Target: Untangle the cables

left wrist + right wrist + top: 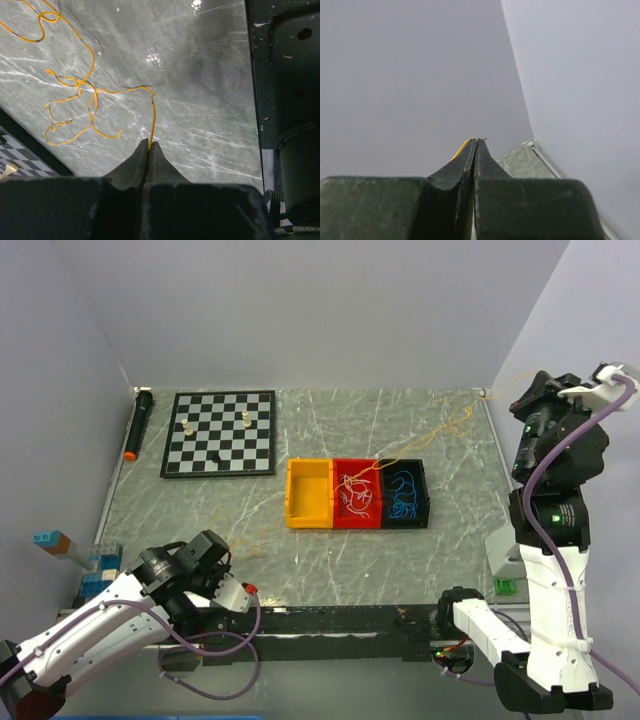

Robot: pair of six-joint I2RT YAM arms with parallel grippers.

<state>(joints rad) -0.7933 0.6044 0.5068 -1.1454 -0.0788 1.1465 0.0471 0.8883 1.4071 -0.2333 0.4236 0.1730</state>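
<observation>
Left gripper [150, 145] pinched shut on one end of the yellow cable [93, 98], slack loops on the table [210, 100] just ahead of the tips. Right gripper [476, 141], raised far-right, is also clamped on yellow. Strand axis looks diagonal, passing the red bin [357, 526] that holds the white cable [356, 492].

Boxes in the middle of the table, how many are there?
3, in a row: yellow box on the left, red box in the middle, black box on the right. None seems hidden.
</observation>
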